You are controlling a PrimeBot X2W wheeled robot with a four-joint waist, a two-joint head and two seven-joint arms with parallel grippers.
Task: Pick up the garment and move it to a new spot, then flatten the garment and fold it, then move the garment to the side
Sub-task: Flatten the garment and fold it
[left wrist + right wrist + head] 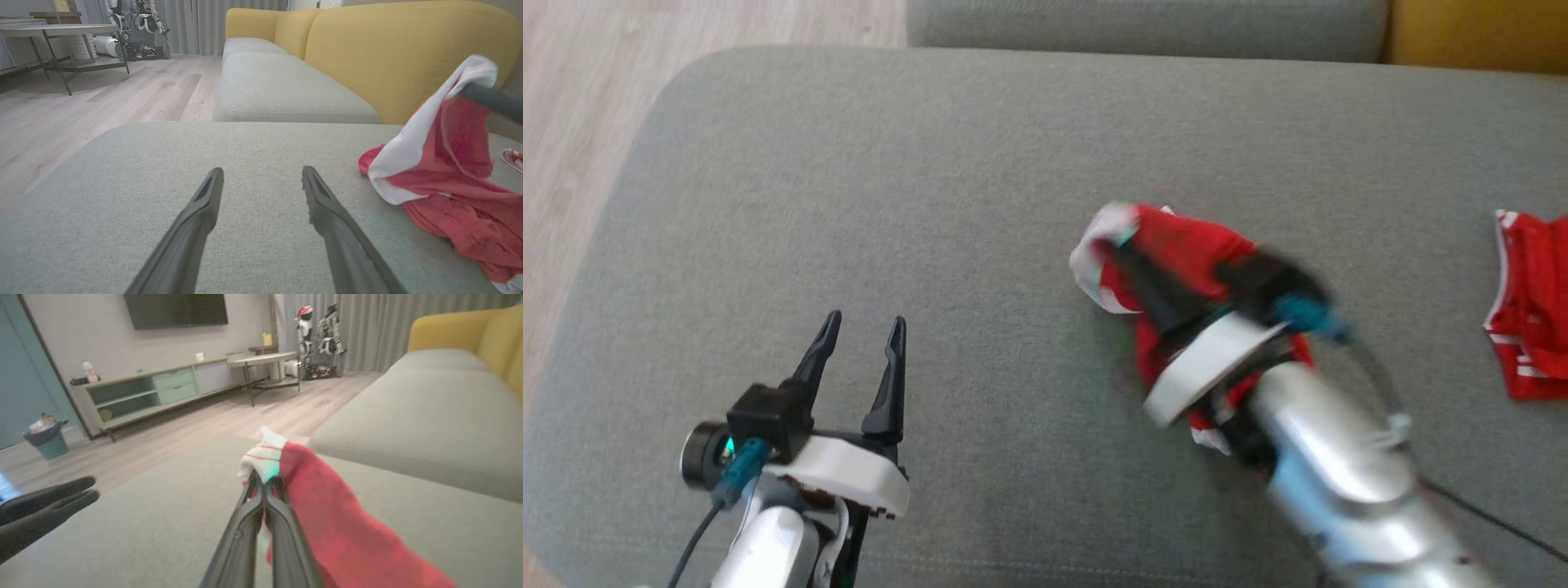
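Red garment (1184,245) blurs overhead, yet wrist view shows right gripper (264,485) pinching it.

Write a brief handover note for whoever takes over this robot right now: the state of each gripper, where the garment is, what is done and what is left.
Left gripper: open, holding nothing, over the grey cushion.
Right gripper: shut on the white edge of the red and white garment.
Garment: upper part raised off the cushion, lower part lying on it, to the right of the left gripper. Another red garment lies further right.
Done: garment gripped and partly lifted.
Left: carry it to a new spot, flatten it, fold it, move it aside.
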